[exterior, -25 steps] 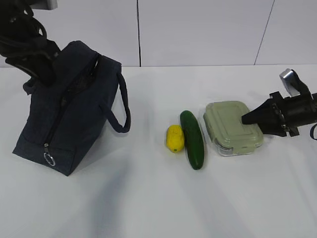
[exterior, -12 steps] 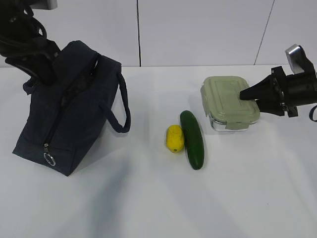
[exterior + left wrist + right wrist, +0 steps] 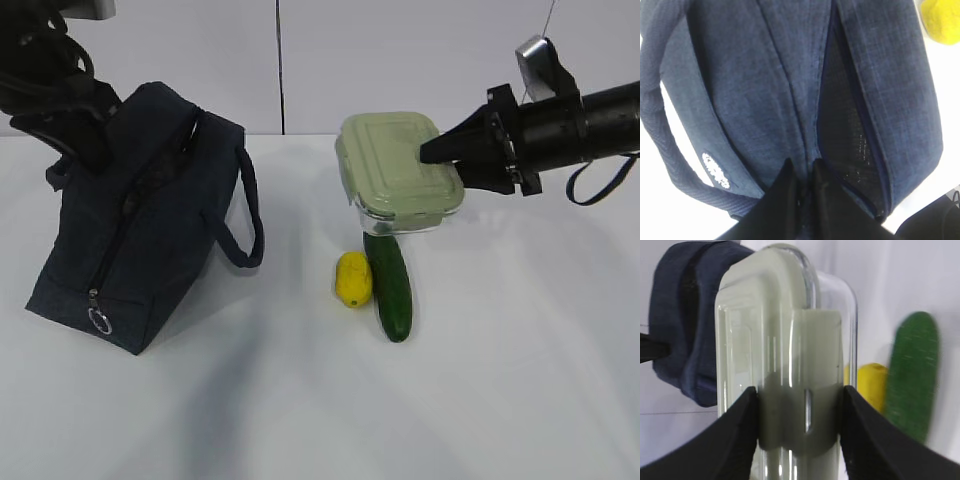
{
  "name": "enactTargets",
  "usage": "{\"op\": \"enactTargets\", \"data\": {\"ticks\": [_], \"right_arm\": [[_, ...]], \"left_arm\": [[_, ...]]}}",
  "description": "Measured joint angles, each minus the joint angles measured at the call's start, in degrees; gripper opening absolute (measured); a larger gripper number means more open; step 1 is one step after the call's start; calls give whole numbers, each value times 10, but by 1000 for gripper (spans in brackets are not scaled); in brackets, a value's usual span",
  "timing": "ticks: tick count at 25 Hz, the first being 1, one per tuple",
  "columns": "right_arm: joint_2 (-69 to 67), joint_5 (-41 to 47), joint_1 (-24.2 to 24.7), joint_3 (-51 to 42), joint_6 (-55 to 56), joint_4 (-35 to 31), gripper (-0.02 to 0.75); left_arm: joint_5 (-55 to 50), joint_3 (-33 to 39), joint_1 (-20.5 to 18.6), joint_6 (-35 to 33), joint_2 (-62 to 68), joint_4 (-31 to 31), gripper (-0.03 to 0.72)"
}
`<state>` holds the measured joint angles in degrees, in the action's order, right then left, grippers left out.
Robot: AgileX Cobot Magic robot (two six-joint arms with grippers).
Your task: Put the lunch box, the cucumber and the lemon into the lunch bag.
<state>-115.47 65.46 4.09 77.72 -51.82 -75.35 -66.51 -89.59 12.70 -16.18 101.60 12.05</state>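
Observation:
My right gripper (image 3: 435, 155) is shut on the lunch box (image 3: 397, 170), a clear container with a sage-green lid, and holds it in the air above the cucumber (image 3: 389, 280). In the right wrist view the jaws clamp the lunch box (image 3: 785, 355) across lid and base. The yellow lemon (image 3: 353, 279) lies on the table beside the cucumber, to its left. The navy lunch bag (image 3: 140, 225) stands at the left with its top zipper open. My left gripper (image 3: 804, 172) is shut on the bag's fabric at the edge of the opening (image 3: 850, 135).
The white table (image 3: 320, 400) runs to a white wall at the back. The bag's loop handle (image 3: 245, 215) hangs on its right side. The metal zipper ring (image 3: 99, 319) hangs at the bag's front end.
My right gripper has lifted the lunch box off the table and carried it up and to the left, toward the bag. The left arm, bag, cucumber and lemon have not moved.

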Motion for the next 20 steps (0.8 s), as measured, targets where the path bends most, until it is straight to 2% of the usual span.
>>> {"op": "enactTargets", "data": {"ticks": [11, 20], "right_arm": [[3, 12, -108, 104, 63, 0, 369], [0, 16, -155, 122, 66, -26, 369]], "left_arm": [[0, 0, 0, 0, 0, 0, 15], [1, 0, 2, 0, 0, 31, 15]]}}
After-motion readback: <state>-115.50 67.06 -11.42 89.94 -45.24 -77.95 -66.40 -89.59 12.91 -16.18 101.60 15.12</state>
